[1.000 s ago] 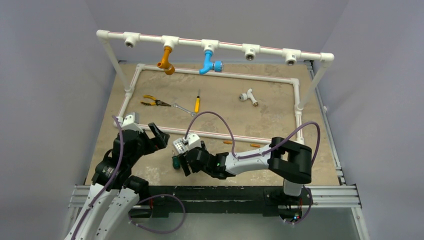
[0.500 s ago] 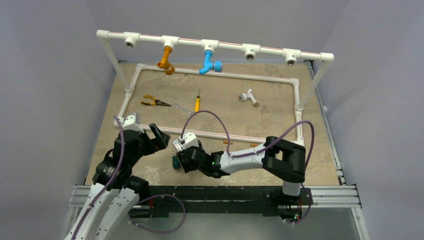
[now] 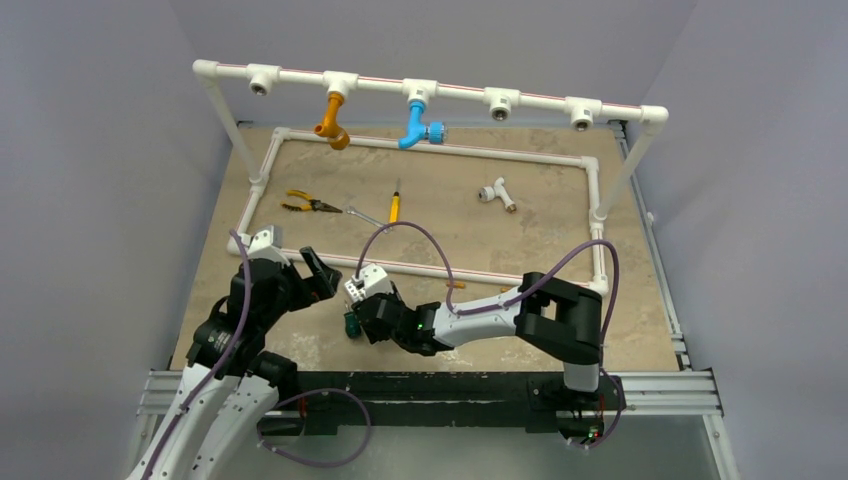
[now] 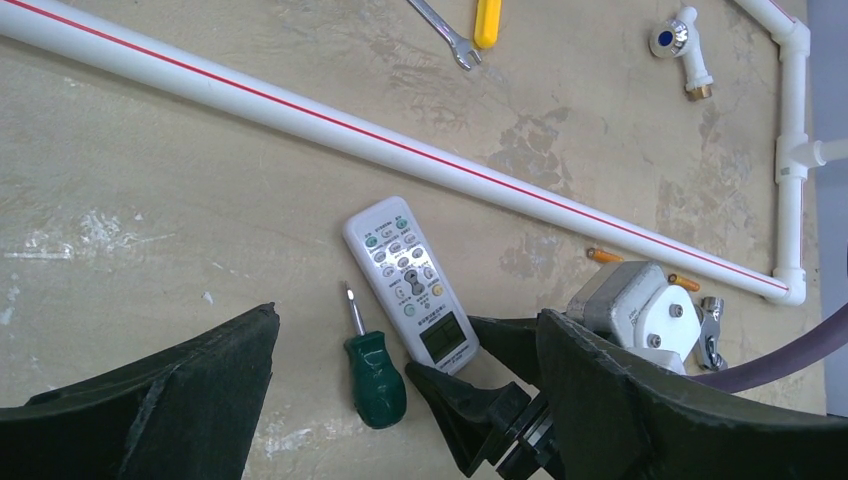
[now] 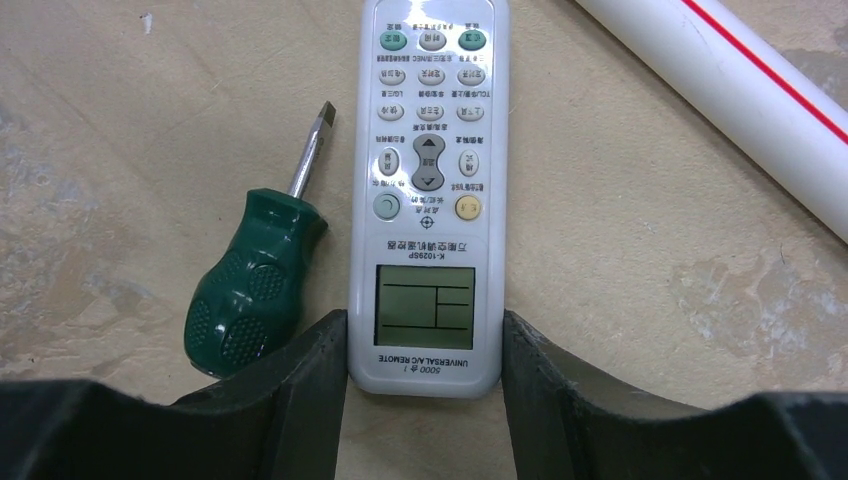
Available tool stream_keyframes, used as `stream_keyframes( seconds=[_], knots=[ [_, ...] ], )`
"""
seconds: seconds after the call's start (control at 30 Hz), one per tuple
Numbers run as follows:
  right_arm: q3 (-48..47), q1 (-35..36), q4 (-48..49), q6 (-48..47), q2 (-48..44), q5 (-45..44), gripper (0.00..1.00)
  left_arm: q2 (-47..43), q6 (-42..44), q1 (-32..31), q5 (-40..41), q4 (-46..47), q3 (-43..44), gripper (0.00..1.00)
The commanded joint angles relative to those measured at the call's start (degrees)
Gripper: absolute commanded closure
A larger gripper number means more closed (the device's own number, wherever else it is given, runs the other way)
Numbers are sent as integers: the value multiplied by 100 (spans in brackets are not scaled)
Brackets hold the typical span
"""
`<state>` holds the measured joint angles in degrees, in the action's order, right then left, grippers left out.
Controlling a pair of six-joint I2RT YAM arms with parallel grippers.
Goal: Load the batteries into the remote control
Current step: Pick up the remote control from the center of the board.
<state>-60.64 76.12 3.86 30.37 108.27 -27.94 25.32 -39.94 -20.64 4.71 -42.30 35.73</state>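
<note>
Table [image 5: 100, 120]: hard flat board. White pipe [image 4: 300, 110] runs just behind the remote control [image 5: 428, 200], which lies face up with the bay underneath and a green screwdriver [image 5: 255, 285] just beside one long edge. Right gripper [image 5: 424, 330] is spread to handset width and grips the screen end. Left gripper [image 3: 315, 272] gapes wide, empty. Remote looks light, rigid and slick: pinch the long edges. Batteries [image 4: 603, 255] lie by the pipe, apart from the remote; likely to roll.

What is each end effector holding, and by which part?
The right end effector grips the remote control at its screen end. The left end effector holds nothing.
</note>
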Motion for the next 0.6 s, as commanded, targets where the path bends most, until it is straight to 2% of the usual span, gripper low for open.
stream_keyframes(
  seconds=[0.0, 0.07, 0.2, 0.57],
  knots=[
    [-54, 0, -215, -236, -49, -3, 74, 27, -105, 34, -49, 137, 2, 3],
    [21, 0, -265, -275, -164, 40, 79, 30, -129, 34, -49, 136, 18, 3],
    [186, 0, -368, -370, -518, 126, 99, 39, -169, 41, -103, 193, 48, 4],
    [793, -8, -595, -576, -2233, 418, 100, 202, -226, 34, -556, 458, 170, 4]
  ],
)
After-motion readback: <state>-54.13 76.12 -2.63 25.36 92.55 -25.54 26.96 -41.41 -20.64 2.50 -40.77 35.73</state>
